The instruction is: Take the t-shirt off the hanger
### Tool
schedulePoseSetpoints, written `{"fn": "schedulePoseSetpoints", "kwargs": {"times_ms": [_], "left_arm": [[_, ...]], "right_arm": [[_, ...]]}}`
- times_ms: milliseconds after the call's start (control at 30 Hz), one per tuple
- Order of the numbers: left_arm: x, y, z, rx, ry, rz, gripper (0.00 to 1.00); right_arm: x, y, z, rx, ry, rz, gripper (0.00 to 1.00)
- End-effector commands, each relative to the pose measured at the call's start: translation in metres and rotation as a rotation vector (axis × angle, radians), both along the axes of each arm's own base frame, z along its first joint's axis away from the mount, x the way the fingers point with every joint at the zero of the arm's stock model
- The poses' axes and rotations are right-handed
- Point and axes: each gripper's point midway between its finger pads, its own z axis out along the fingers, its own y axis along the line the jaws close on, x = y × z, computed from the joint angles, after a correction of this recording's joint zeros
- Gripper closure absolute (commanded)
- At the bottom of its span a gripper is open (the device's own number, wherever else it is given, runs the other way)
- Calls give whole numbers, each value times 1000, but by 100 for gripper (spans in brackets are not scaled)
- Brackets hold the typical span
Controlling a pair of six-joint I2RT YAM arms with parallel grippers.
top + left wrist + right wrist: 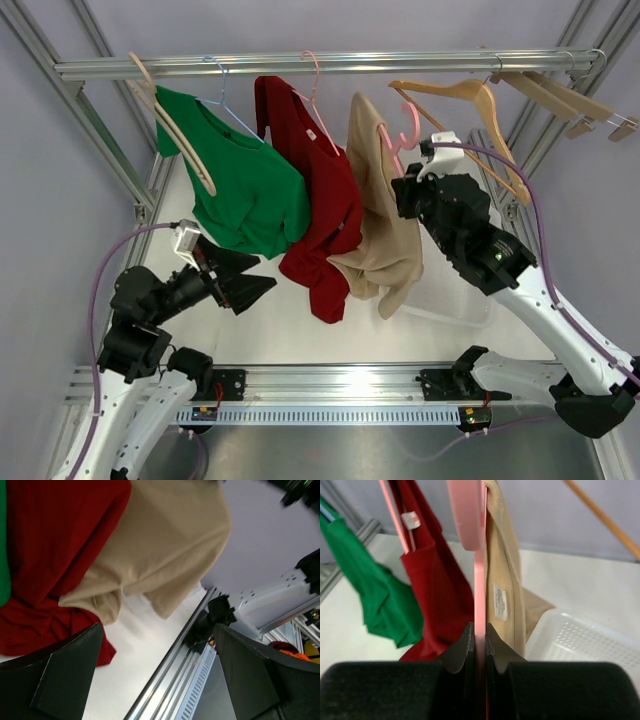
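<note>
A beige t-shirt [380, 220] hangs on a pink hanger [400, 135] held off the metal rail [330, 65]; it also shows in the left wrist view [165, 540] and the right wrist view [507, 585]. My right gripper [480, 632] is shut on the pink hanger's [479, 580] arm, beside the shirt's collar. In the top view it [410, 190] sits just right of the shirt. My left gripper [245, 280] is open and empty, low at the left, pointing toward the shirts' lower hems. Its fingers [65, 675] frame the table below the beige hem.
A green t-shirt [240, 185] and a red t-shirt [315, 210] hang left of the beige one. Bare wooden hangers [460, 100] hang at the rail's right. A clear plastic bin [450, 300] lies on the table under my right arm. Frame posts stand at both sides.
</note>
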Motion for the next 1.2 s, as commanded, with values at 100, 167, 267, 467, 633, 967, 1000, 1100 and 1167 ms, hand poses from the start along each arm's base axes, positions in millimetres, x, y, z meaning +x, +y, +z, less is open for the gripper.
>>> {"fn": "schedulePoseSetpoints", "kwargs": {"times_ms": [100,167,267,467,633,967,1000,1100,1167], "left_arm": [[29,-8,84,-177,-55,64,14],[34,-14,100,-198,-56,76,24],[44,-36,114,-217,-43,83,34],[64,-105,123,-270,15,54,39],[88,-135,136,-413,50,56,39],[116,-188,134,-403,68,0,38],[117,-190,135,-424,67,-2,38],[121,-188,138,-473,78,15,38],[128,-185,138,-507,105,55,36]], "right_arm": [[-35,25,-3,183,10,100,100],[-40,22,-8,193,11,75,100],[-49,24,-10,229,1,83,100],[-59,29,-9,256,-4,101,100],[-69,25,-2,268,-26,98,100],[-82,20,2,288,-31,118,100],[-82,20,2,288,-31,120,100],[-83,21,0,286,-26,122,100],[-85,21,0,289,-26,125,100]]}}
